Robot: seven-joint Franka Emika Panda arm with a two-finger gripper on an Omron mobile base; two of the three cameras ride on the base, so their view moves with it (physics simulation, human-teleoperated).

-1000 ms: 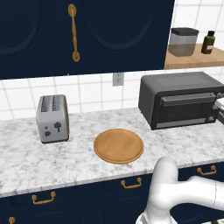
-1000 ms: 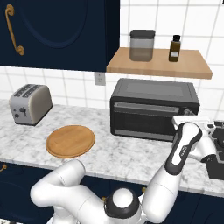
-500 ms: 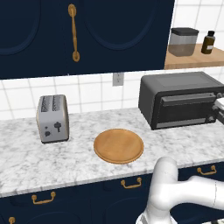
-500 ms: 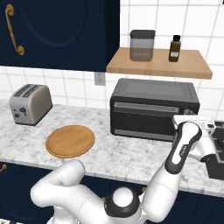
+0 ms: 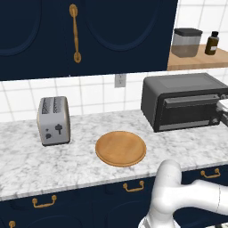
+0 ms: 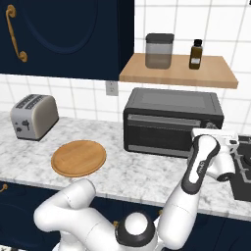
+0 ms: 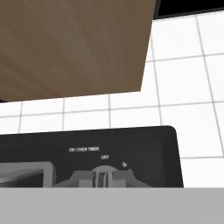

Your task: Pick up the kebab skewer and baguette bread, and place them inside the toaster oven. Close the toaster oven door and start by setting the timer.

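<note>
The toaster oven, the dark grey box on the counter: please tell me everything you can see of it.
The dark grey boxy toaster oven stands upright on the white marble counter, against the tiled wall, under the wooden shelf. Its wide front door, with a dark window and a bar handle along the top, is closed. In the hand view, a knob on its right panel sits under the labels ON / OVEN TIMER and OFF. The white robot hand is at that right end.

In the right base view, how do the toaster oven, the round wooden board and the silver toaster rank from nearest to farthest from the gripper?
The gripper is at the right end of the oven's front.
1. Toaster oven: right at the gripper.
2. Wooden board: mid counter, to the left.
3. Silver toaster: far left, by the wall.
</note>
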